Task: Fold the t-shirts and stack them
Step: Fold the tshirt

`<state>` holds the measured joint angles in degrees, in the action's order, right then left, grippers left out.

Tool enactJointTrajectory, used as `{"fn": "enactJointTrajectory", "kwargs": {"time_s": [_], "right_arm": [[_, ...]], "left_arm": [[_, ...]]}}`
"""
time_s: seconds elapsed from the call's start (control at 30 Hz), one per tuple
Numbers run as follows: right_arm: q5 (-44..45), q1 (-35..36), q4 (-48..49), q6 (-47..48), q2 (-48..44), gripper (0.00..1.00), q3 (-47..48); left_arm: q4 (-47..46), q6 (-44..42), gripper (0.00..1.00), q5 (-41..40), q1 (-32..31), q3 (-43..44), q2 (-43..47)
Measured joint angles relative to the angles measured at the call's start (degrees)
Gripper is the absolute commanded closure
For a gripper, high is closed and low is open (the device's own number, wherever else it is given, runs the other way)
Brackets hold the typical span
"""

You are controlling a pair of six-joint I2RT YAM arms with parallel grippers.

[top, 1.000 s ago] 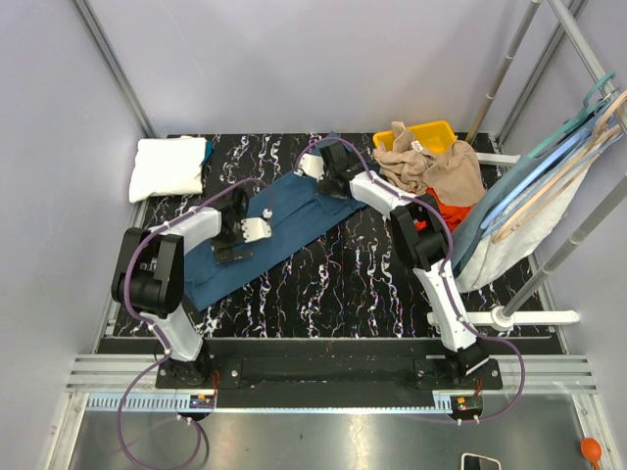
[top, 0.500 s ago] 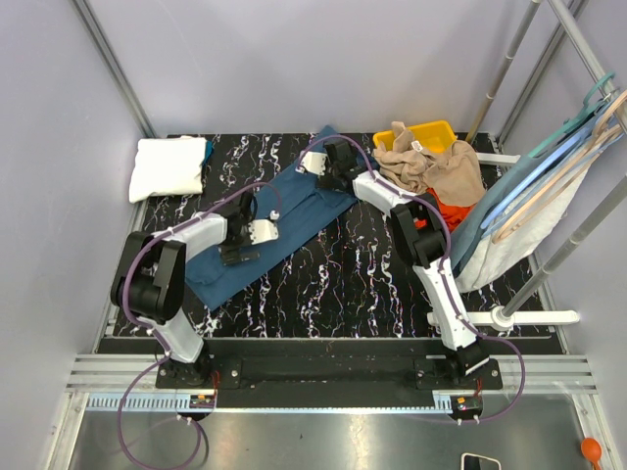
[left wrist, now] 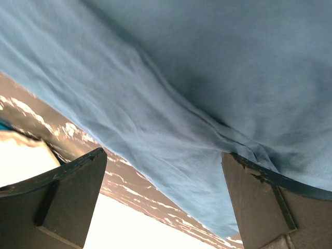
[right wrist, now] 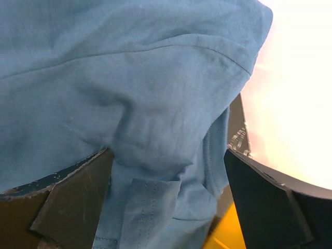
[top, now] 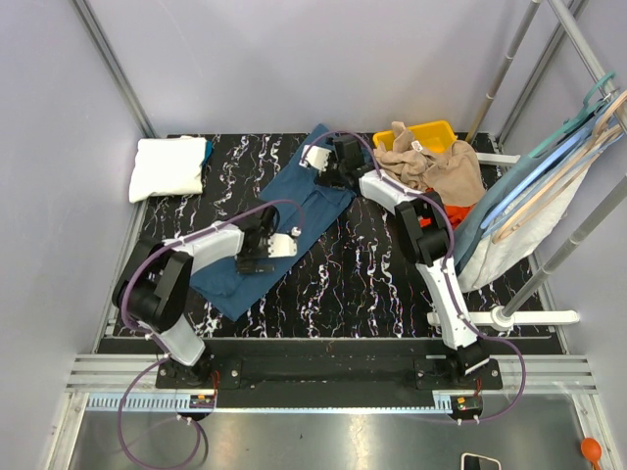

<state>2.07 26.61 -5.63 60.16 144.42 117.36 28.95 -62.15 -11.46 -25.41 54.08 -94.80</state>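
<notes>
A black, white-veined table (top: 372, 274) sits boxed in by pale grey walls. Across it a dark blue t-shirt (top: 294, 211) lies spread on a slant, from the near left up toward the far middle. The left gripper (top: 266, 247) is down over the shirt's nearer half. Seen from its wrist, its fingers (left wrist: 67, 197) stand wide apart with blue cloth under them, pinching nothing. The right gripper (top: 328, 164) is at the shirt's far end, beside the yellow bin (top: 431, 130). Its fingers (right wrist: 72, 202) are likewise spread wide over a rumpled, hemmed fold of the cloth. A folded white t-shirt (top: 168, 166) rests in the far left corner. Tan t-shirts (top: 436, 168) are heaped over the bin at the far right, with a red-orange one (top: 453, 212) just nearer. Clothes hangers (top: 558, 166) hang along the right side.
</notes>
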Motion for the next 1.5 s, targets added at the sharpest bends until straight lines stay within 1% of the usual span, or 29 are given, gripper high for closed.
{"fn": "enactJointTrajectory", "kwargs": {"time_s": [0.23,0.5,0.67,0.8,0.93,1.17,1.37,1.5], "right_arm": [[-5.49,-1.03,1.60,-5.97,-0.24,0.00,-0.83],[-10.67,-1.11,1.77,-9.44,-0.24,0.00,-0.74],[-13.90,-1.14,1.77,-8.09,-0.24,0.00,-0.70],[-16.09,-1.31,1.75,-4.35,-0.11,0.00,-0.33],[-16.87,-1.62,2.89,-1.53,1.68,0.00,3.17],[-16.87,-3.13,7.37,-0.55,6.82,0.00,9.86],[-16.90,-4.11,7.96,-0.55,11.32,0.00,15.50],[-17.42,-4.24,7.89,-0.57,12.41,0.00,16.44]], "left_arm": [[0.09,-0.63,0.01,0.48,-5.25,-1.86,1.70],[-0.35,-1.05,0.01,-0.39,-11.39,-3.56,2.86],[-0.31,-0.98,0.01,-0.48,-13.73,-3.65,2.95],[-0.28,-0.33,0.01,-0.63,-16.02,-3.63,2.95],[0.46,1.64,0.01,-0.55,-18.93,-3.28,2.93],[2.73,5.90,0.01,1.81,-21.07,0.63,0.24],[3.54,8.28,0.01,3.72,-21.11,6.75,-4.63],[3.69,10.10,0.01,4.07,-21.11,9.70,-6.97]]}}
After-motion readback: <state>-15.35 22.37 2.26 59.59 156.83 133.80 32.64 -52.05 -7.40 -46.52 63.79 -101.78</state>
